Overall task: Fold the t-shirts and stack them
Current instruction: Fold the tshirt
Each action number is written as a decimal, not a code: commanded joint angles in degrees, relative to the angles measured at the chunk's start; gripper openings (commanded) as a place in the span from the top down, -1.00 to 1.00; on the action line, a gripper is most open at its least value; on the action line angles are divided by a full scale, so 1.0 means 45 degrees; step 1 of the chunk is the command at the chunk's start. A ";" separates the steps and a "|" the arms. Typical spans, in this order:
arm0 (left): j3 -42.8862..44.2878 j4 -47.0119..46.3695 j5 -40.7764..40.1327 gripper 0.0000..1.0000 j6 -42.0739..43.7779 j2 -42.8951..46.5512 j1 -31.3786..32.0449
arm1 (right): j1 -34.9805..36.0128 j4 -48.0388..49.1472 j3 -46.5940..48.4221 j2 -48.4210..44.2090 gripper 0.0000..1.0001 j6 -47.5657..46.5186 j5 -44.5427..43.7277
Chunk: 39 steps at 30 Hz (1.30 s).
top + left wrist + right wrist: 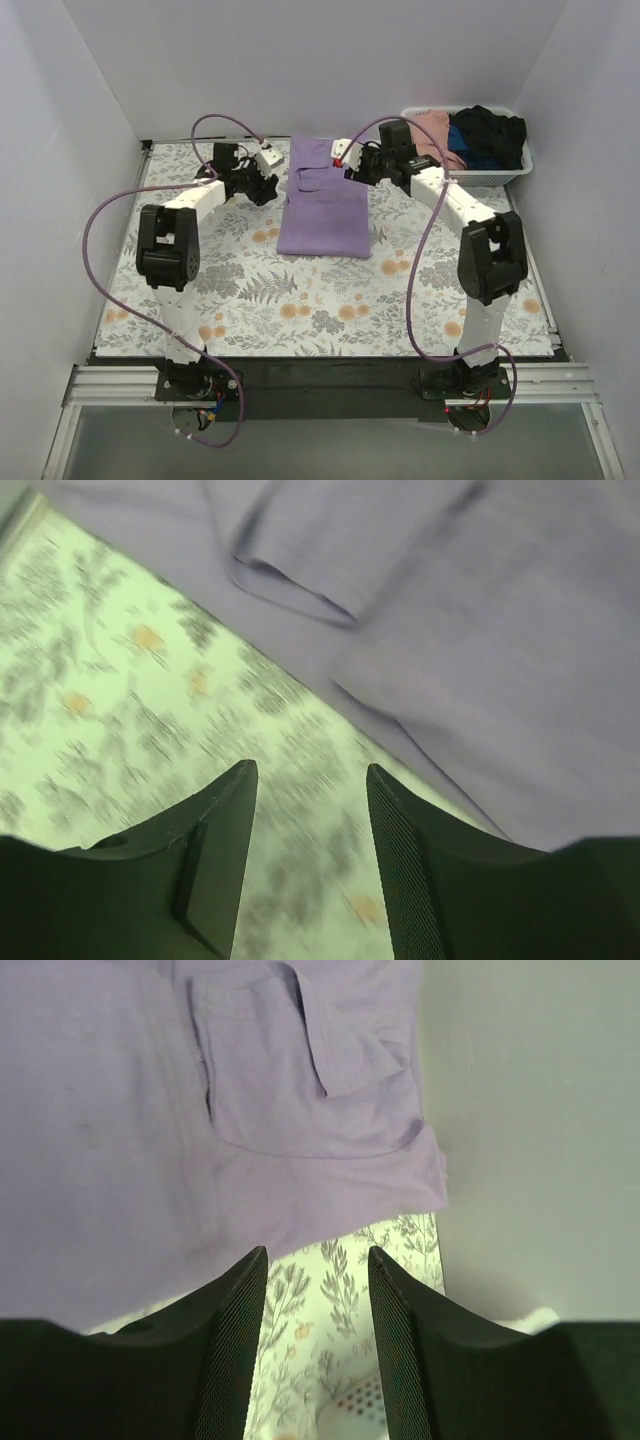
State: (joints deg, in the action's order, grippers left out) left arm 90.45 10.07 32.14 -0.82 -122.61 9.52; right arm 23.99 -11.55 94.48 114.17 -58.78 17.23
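Lying folded, plain lavender t-shirt (323, 212)

Plain white walls (320, 60) close in at 9, 12 and 3 o'clock around an evenly lit, leaf-and-flower-printed surface (330, 310); metal rail (115, 385) at 6 o'clock.

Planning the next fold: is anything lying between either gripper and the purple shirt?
Nothing visible. The left gripper and right gripper are open, the left one to the left of the purple shirt and the right one above its right part. The basket stands off to the right.
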 commanded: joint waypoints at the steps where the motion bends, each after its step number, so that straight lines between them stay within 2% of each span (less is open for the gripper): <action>1: -0.2144 0.1376 0.3067 0.06 0.0861 0.3510 -0.0007 | 0.0021 -0.2115 -0.0931 -0.2224 -0.02 0.0661 0.1265; 3: -0.3846 0.1415 0.3599 0.05 0.1742 0.4642 0.0247 | 0.0215 -0.3169 -0.1655 -0.3003 -0.02 0.0467 0.1872; 7: -0.5470 0.1786 0.3425 0.05 0.2817 0.5390 0.1008 | 0.0743 -0.4034 -0.3570 -0.3730 0.00 0.0232 0.2127; 9: -0.6171 0.1787 0.3152 0.05 0.3169 0.5507 0.1204 | 0.0938 -0.4035 -0.4566 -0.3847 -0.05 0.0328 0.2069; 17: -0.7014 0.0853 0.2488 0.00 0.2897 0.4708 0.1380 | 0.1486 -0.1870 -0.6248 -0.3243 -0.18 0.1363 0.0859; 25: -0.7952 0.0674 0.1277 -0.01 0.3697 0.4297 0.1654 | 0.1584 -0.1321 -0.6774 -0.2032 -0.13 0.1189 0.0116; 27: -0.8011 0.0673 0.1022 0.05 0.3737 0.4141 0.1654 | 0.1583 -0.1087 -0.6990 -0.1915 0.00 0.1149 -0.0118; 29: -0.8011 0.0673 0.0866 0.15 0.3698 0.4024 0.1654 | 0.1583 -0.0949 -0.7283 -0.1875 0.23 0.1091 -0.0352; 30: -0.7973 0.0693 0.0827 0.25 0.3698 0.3946 0.1654 | 0.1603 -0.0852 -0.7342 -0.1875 0.34 0.1071 -0.0469; 31: -0.7972 0.0693 0.0768 0.46 0.3698 0.3906 0.1654 | 0.1584 -0.0812 -0.7400 -0.1856 0.61 0.1032 -0.0567; 34: -0.7642 0.0965 0.0612 0.88 0.3621 0.3945 0.1693 | 0.1603 -0.0851 -0.7343 -0.2089 0.97 0.1013 -0.0860; 35: -0.7447 0.1160 0.0631 1.00 0.3349 0.4022 0.1693 | 0.1584 -0.0909 -0.7130 -0.2225 0.97 0.1128 -0.0958; 39: -0.5690 0.2606 0.1548 1.00 0.2450 0.4627 0.1440 | 0.1292 -0.1904 -0.5491 -0.3219 0.97 0.1208 -0.0822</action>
State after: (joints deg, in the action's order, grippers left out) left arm 59.81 16.14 37.50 12.99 -103.90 16.67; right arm 31.11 -16.67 64.18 104.16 -53.93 15.11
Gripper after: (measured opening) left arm 0.030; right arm 0.032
